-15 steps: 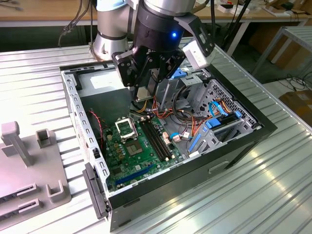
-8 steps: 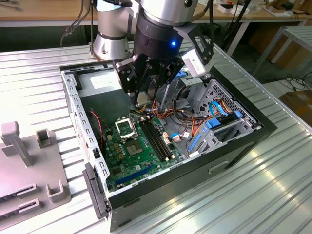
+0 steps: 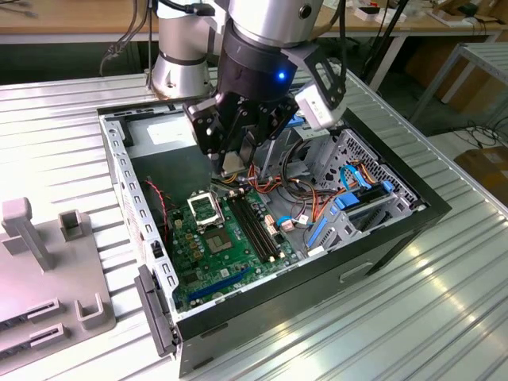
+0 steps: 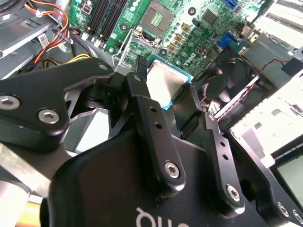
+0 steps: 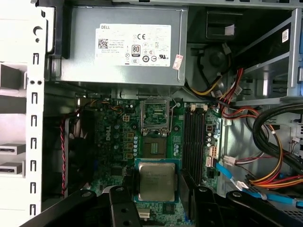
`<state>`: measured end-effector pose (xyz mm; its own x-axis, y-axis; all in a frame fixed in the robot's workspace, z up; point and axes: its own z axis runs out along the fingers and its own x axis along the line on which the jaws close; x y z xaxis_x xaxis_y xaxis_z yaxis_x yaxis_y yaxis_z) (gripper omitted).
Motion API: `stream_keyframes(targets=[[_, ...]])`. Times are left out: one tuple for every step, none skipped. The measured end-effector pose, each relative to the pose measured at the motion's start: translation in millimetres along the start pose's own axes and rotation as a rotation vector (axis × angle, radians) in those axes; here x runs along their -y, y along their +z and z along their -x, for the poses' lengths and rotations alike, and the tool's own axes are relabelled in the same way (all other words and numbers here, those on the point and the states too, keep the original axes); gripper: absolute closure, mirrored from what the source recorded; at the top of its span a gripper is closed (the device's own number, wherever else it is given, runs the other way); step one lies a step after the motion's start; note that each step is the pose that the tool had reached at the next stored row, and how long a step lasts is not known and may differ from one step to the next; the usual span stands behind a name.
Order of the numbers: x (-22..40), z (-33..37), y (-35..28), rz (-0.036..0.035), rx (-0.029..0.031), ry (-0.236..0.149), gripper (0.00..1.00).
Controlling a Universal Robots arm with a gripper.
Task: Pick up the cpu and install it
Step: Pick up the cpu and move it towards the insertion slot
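The cpu [image 5: 156, 180], a small square chip with a silver-grey top and thin green rim, sits flat between my two black fingers [image 5: 185, 185]. My gripper [image 4: 166, 80] is shut on the cpu [image 4: 163, 81], a finger against each of two opposite edges. In the exterior view my gripper [image 3: 235, 165] hangs inside the open computer case, just above and behind the silver socket frame [image 3: 205, 209] on the green motherboard [image 3: 238, 266]. The socket [image 5: 154, 147] lies open with its metal lid [image 5: 155, 115] tilted up. The chip hangs above the board, apart from the socket.
The grey power supply [image 5: 120, 47] fills the case's back. Bundled cables [image 3: 313, 186] and blue-tabbed drive bays [image 3: 361, 198] crowd the exterior view's right. Memory slots [image 3: 258, 226] run beside the socket. A black fan [image 4: 232, 71] sits by the case wall. A grey fixture [image 3: 48, 270] stands outside the case.
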<state>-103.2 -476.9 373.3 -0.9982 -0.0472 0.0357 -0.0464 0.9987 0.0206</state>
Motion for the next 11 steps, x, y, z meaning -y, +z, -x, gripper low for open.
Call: stream_keyframes(targets=[[0.1, 0.0, 0.4, 0.0, 0.0, 0.0, 0.53], [0.1, 0.0, 0.9, 0.0, 0.0, 0.0, 0.53], [0.2, 0.1, 1.3, 0.0, 0.0, 0.0, 0.53], [0.3, 0.0, 1.8, 0.0, 0.0, 0.0, 0.53], [0.3, 0.0, 2.3, 0.0, 0.0, 0.0, 0.53], [0.4, 0.1, 2.7, 0.0, 0.0, 0.0, 0.53], [0.4, 0.1, 3.4, 0.0, 0.0, 0.0, 0.53], [0.5, 0.1, 4.0, 0.0, 0.0, 0.0, 0.53], [0.5, 0.1, 4.4, 0.0, 0.0, 0.0, 0.53], [0.6, 0.1, 5.1, 0.0, 0.0, 0.0, 0.53], [0.6, 0.2, 5.5, 0.0, 0.0, 0.0, 0.53]])
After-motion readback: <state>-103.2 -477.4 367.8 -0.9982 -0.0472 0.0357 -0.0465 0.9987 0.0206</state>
